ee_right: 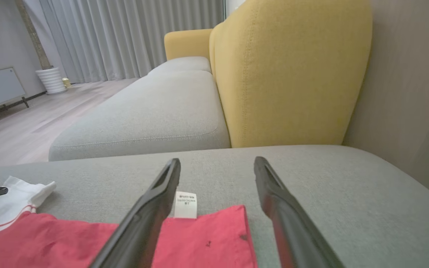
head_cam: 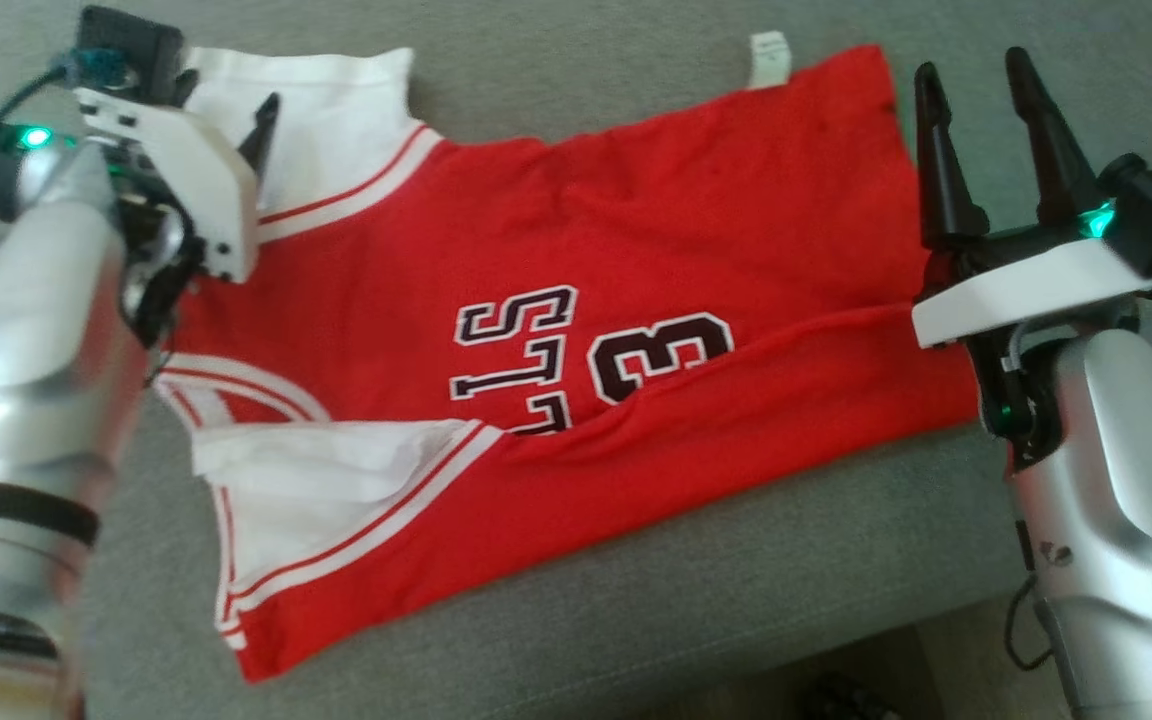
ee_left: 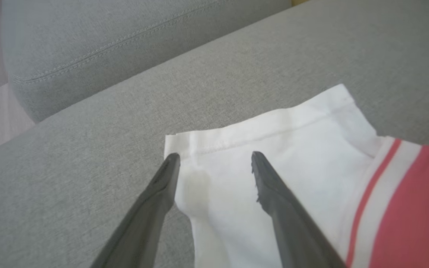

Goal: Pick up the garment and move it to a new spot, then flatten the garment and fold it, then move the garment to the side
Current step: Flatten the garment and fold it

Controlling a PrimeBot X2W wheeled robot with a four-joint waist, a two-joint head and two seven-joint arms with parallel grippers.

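— Grey sofa seat point(head_cam: 636, 600), yellow backrest point(ee_right: 292, 74) beyond it on the right. Entry one, effectors?
— Left gripper point(ee_left: 214, 156): jaws wide apart, nothing held. It is poised over the far white sleeve point(ee_left: 274, 149), with one fingertip at the cuff corner. Contact with the cloth: cannot tell. Right gripper point(head_cam: 973, 65): jaws equally wide, empty. It stands at the far right corner of the hem, near the white label point(head_cam: 769, 58).
— Entry two, garment?
— Red jersey point(head_cam: 586, 250): spread across the seat, sleeves left, hem right. The near long edge appears turned in over the numerals. The near sleeve point(head_cam: 336, 470) lies at the left end of that fold.
— Step in hand?
— Judged: folding in the far long edge.
- Each gripper should pinch its own end, going low enough to take every layer.
- Both should lift together and keep the edge taut between them.
- Carry the edge toward the near side and lay it parallel to the existing fold.
- Uneven lifting would drag the jersey or wrinkle the flat middle.
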